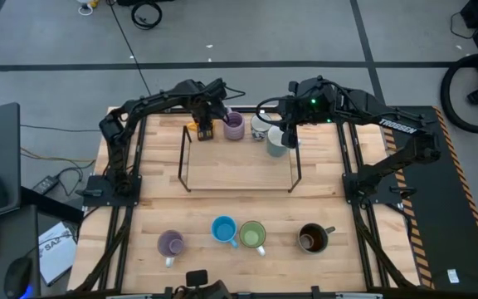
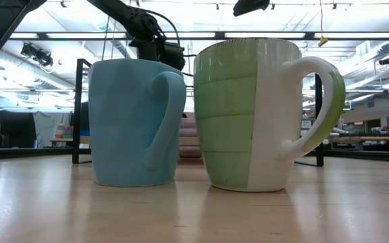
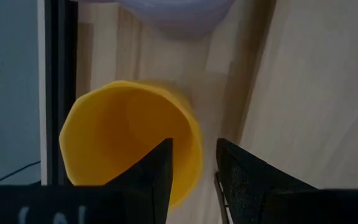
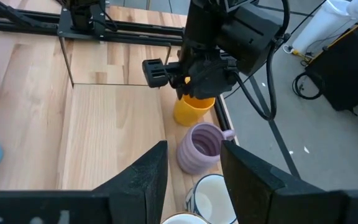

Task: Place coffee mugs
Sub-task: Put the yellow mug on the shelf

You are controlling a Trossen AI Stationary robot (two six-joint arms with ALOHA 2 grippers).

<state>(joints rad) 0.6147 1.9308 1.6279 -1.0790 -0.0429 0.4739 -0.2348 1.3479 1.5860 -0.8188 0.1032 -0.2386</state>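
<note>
The orange mug [image 1: 202, 133] [image 3: 123, 137] [image 4: 194, 111] stands by the far left corner of a black wire frame, with my left gripper [image 1: 204, 123] [image 3: 194, 149] part open over its rim. Beside it in a far row stand a lavender mug [image 1: 234, 126] [image 4: 199, 148] and a white patterned mug [image 1: 260, 124] [image 4: 213, 193]. My right gripper [image 1: 287, 133] [image 4: 194, 149] is over the pale grey-white mug [image 1: 277, 144] [image 4: 180, 219]. Along the near edge stand a second lavender mug [image 1: 170, 243], a blue mug [image 1: 224, 229] [image 2: 137, 121], a green mug [image 1: 252, 236] [image 2: 248, 115] and a dark brown mug [image 1: 312, 238]. My left gripper comes from above, pointing down, with one finger inside the orange mug and one outside, astride its wall [image 3: 192, 163] at the rim. The mug is upright, and its base seems to rest on the table. My right gripper is open, high above the pale grey-white mug. Its rim [image 4: 180, 219] shows between the fingers at the picture's lower edge. The mug is not lifted.
The black wire frame [image 1: 239, 189] encloses the middle of the table, and bare wood lies inside it. The arm bases stand at the left and right edges. A dark monitor sits off the table's left side.
</note>
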